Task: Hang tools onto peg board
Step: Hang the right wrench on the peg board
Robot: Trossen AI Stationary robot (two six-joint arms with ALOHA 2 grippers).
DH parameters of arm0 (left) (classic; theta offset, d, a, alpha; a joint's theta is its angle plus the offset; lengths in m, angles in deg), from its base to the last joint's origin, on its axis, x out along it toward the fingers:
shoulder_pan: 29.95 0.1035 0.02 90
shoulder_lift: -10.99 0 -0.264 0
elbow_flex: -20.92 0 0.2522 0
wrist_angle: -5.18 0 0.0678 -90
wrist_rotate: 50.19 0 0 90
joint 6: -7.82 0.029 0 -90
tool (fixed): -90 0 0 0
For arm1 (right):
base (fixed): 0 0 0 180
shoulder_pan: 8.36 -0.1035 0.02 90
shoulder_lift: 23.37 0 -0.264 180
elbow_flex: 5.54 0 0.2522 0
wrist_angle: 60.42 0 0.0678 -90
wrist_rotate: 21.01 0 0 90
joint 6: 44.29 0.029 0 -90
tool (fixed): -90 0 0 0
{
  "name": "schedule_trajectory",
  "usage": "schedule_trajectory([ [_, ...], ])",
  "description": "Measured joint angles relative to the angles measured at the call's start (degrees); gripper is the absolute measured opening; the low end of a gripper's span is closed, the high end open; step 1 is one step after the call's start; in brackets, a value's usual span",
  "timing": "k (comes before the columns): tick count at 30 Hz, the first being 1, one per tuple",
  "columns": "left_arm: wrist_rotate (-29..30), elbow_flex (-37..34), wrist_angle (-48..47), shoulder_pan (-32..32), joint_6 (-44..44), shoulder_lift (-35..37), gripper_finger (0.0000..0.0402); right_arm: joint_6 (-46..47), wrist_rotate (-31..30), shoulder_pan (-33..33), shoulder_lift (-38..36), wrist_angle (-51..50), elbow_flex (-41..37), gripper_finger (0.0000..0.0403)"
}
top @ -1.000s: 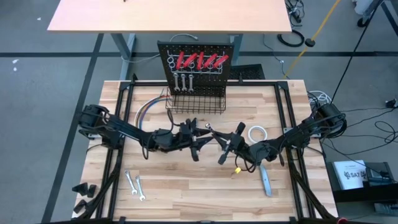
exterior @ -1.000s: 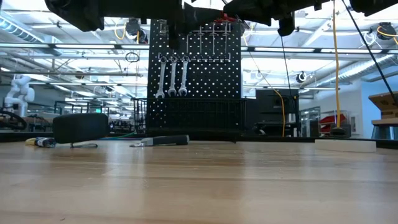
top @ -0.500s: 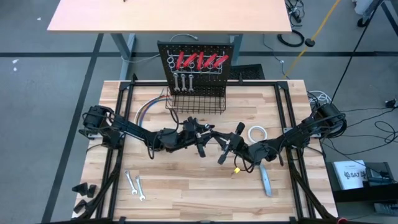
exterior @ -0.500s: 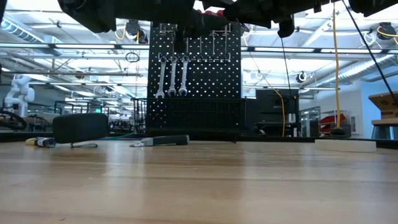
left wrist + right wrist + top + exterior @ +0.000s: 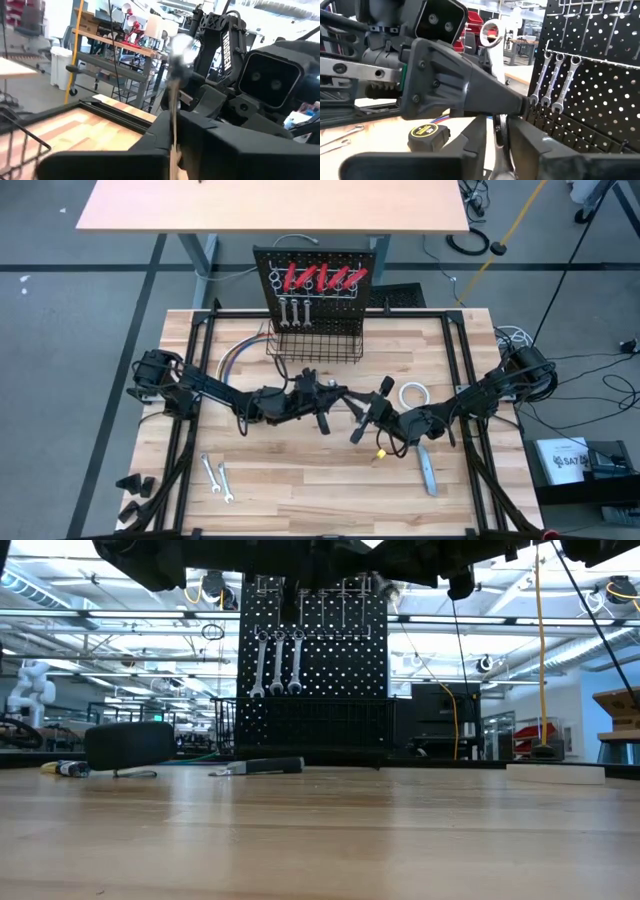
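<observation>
Meeting above the middle of the desk (image 5: 300, 490), just in front of the basket (image 5: 315, 345), both arms reach inward from their own sides. The left end effector (image 5: 174, 150) is closed on a silver wrench (image 5: 181, 44), whose thin shaft rises upright from between its fingers to a round head. The right end effector (image 5: 500, 145) faces it from the other side with the same wrench standing between its own two fingers; I cannot tell whether it grips the shaft or only brackets it. The two end effectors are nearly touching, well clear of the desk surface.

Behind them the peg board (image 5: 320, 255) stands upright at the far edge of the desk. Three wrenches (image 5: 277, 660) hang side by side on its left part, and a row of red-handled tools (image 5: 320, 277) sits in the holders above them.

On the desk, two more wrenches (image 5: 215, 478) lie near the front left. A tape measure (image 5: 427, 134) sits below the left arm. The white tape roll (image 5: 413, 395) lies just beside the right arm, and the grey bar (image 5: 427, 470) lies nearer the front on the right. Coloured wires (image 5: 240, 355) trail beside the basket's left end.
</observation>
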Motion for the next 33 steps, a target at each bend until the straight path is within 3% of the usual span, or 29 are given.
schedule_trajectory([
  [8, 2.3, 0.0, -1.8, -0.4, 7.3, 0.9, 0.0015, -2.1, 0.3, -0.7, -1.7, -0.9, 0.0, 0.0128],
  [12, 2.2, -0.2, -11.1, -0.3, 7.8, 4.5, 0.0015, -2.0, 0.6, -2.8, -6.9, -6.2, 0.1, 0.0146],
  [14, -0.8, -0.2, -16.9, -0.1, 8.0, 7.9, 0.0015, 1.3, 1.6, -3.7, -9.8, -12.6, 0.1, 0.0153],
  [18, -13.7, -0.1, -24.6, 0.6, 9.6, 12.4, 0.0014, 12.9, 13.8, -2.4, -14.8, -23.5, 0.1, 0.0159],
  [21, -20.5, -0.2, -24.7, 0.5, 10.5, 13.5, 0.0014, 17.4, 20.1, 0.1, -13.1, -25.2, 0.1, 0.0159],
  [33, -21.4, -0.1, -25.5, 0.6, 10.7, 13.5, 0.0013, 16.8, 31.1, 5.0, -5.4, -16.6, 0.0, 0.016],
])
